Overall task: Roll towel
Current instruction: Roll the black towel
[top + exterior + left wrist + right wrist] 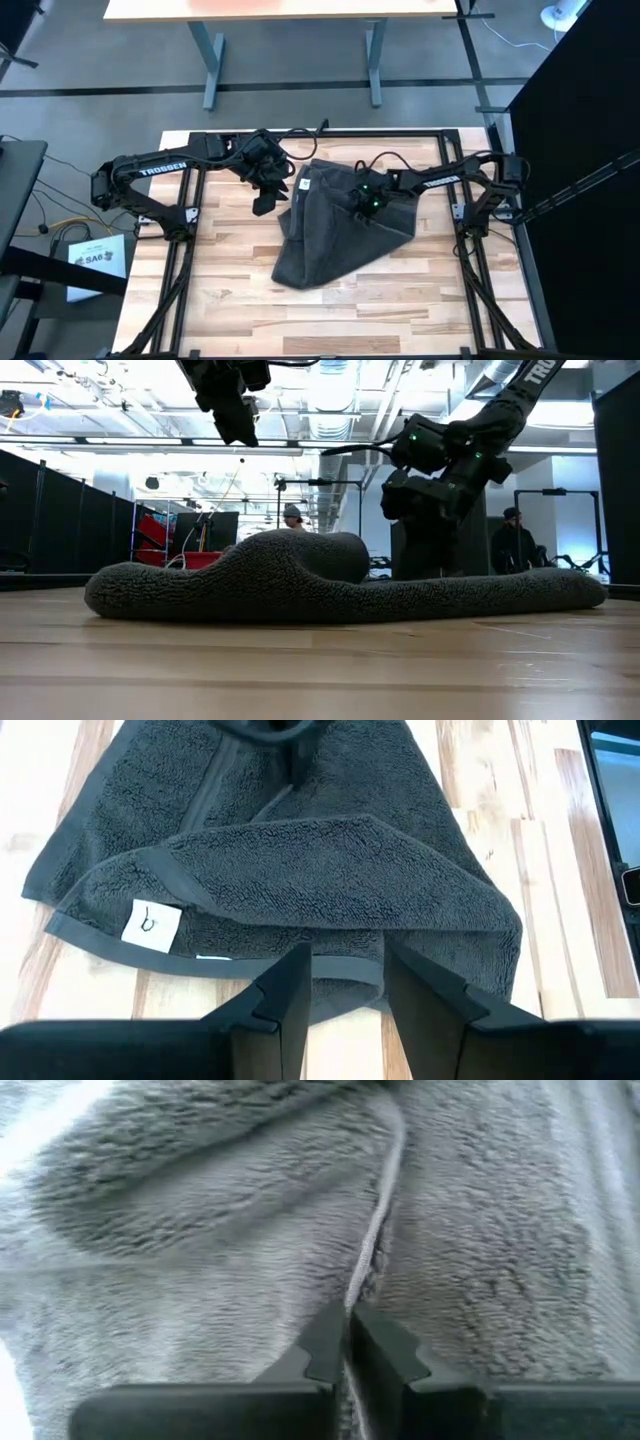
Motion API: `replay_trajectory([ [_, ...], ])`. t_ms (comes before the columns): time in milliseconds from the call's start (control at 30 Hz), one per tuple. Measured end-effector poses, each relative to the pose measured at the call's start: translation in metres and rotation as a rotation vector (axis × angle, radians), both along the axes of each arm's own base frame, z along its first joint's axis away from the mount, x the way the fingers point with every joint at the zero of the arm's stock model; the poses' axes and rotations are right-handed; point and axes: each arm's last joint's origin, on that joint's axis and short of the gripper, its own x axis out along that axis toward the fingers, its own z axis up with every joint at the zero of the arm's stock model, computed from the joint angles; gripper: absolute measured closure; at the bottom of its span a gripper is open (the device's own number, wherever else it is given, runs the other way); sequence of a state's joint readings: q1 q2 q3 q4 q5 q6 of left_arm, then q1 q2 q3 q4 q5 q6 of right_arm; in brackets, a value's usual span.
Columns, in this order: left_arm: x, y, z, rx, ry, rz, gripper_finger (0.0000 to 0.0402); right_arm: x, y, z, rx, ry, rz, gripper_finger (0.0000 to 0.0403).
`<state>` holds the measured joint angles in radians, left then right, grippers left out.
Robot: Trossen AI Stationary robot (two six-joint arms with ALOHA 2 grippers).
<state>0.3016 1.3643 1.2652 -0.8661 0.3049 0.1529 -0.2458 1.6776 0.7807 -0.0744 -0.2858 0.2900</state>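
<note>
- From above, the towel (345, 225) lies rumpled and partly folded at the centre of the wooden table (230, 300), one corner trailing toward the lower middle of the frame.
- The left wrist view shows the small white tag (151, 924) by a hemmed edge, at centre left, with a flap of cloth doubled over the layer beneath.
- The table-level view alone reveals the cloth's profile: a low ridge with a rounded hump at mid-frame, people standing in the room behind.
- The left gripper (268, 196) hangs clear above the table just left of the towel, its fingers (285, 1000) parted and empty; at table level it sits high in the upper left.
- The right gripper (362, 207) reaches in from the right and bends down onto the towel's upper middle.
- Its own wrist view shows the fingertips (325, 1342) pressed together on a raised hem line of the cloth, pinching it.
</note>
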Motion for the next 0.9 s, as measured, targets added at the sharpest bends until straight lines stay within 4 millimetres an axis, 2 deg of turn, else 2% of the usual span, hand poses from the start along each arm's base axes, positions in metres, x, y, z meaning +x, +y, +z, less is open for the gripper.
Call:
replay_trajectory([
  [167,0.000,0.000,0.000,0.015,0.001,-0.004,0.0289,-0.002,0.002,0.008,0.001,-0.018,0.002,0.0402],
  [333,0.000,0.000,0.000,0.016,0.002,-0.003,0.0289,-0.017,0.003,0.036,-0.038,-0.024,-0.027,0.0402],
  [600,-0.001,0.000,-0.001,0.012,0.010,-0.003,0.0289,-0.064,-0.001,0.090,-0.178,-0.015,-0.208,0.0403],
  [767,-0.001,0.000,-0.001,0.010,0.012,-0.002,0.0289,-0.095,0.012,0.122,-0.222,-0.094,-0.346,0.0403],
  [833,-0.001,0.000,-0.001,0.009,0.012,-0.001,0.0289,-0.111,0.017,0.122,-0.234,-0.042,-0.449,0.0403],
  [900,-0.001,0.000,-0.001,0.009,0.012,0.000,0.0289,-0.131,0.017,0.111,-0.204,0.084,-0.563,0.0403],
])
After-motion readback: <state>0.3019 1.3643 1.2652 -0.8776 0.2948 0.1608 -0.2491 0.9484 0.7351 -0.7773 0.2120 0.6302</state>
